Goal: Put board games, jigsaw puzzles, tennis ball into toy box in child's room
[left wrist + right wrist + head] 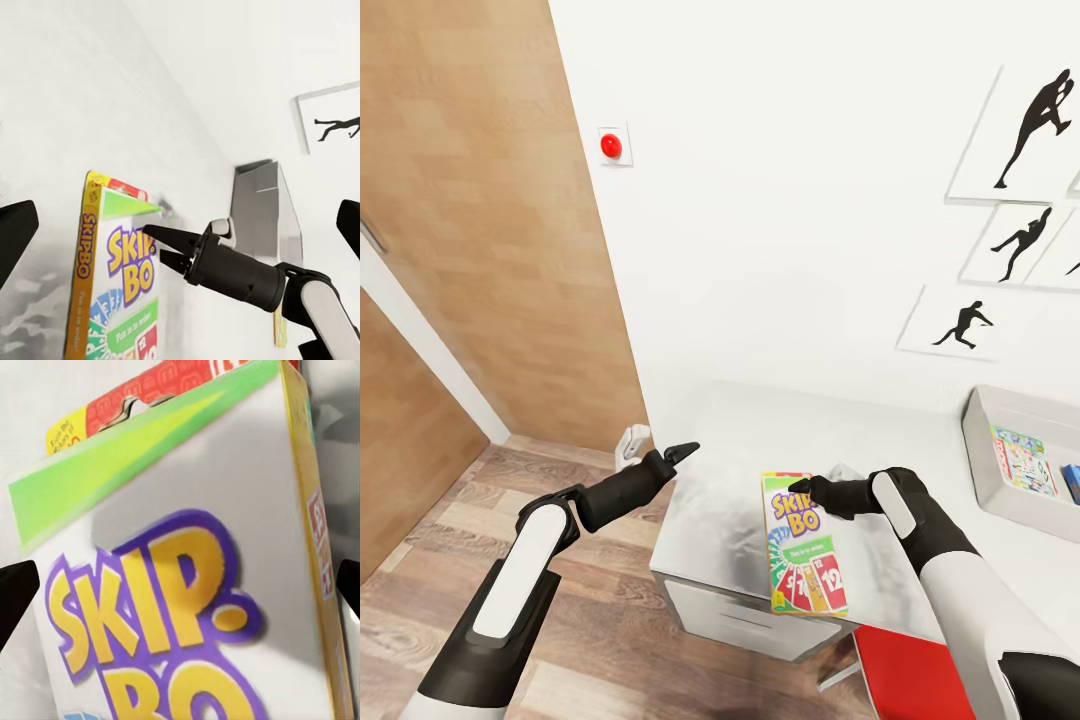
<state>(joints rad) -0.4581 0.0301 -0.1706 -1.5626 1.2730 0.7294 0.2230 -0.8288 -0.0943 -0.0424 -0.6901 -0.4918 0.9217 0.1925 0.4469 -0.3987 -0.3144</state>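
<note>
The SKIP-BO board game [805,545] lies face up on the table [740,440] near its front edge, and it also appears as a green-yellow-red box [124,277] [187,562] in both wrist views. My right gripper [800,490] [159,244] is open at the box's upper end, with its fingertips [15,596] wide apart at either side of the box. My left gripper [678,455] hangs open at the table's left corner, holding nothing. The grey toy box [995,475] [262,202] stands at the right on the table, with a white board game [1022,460] and a blue one [1072,482] inside.
A white wall with black silhouette pictures [1020,130] and a red button [610,146] rises behind the table. A red chair seat [910,680] sits under the table's front edge. A wooden door [470,230] and wood floor [610,620] lie to the left.
</note>
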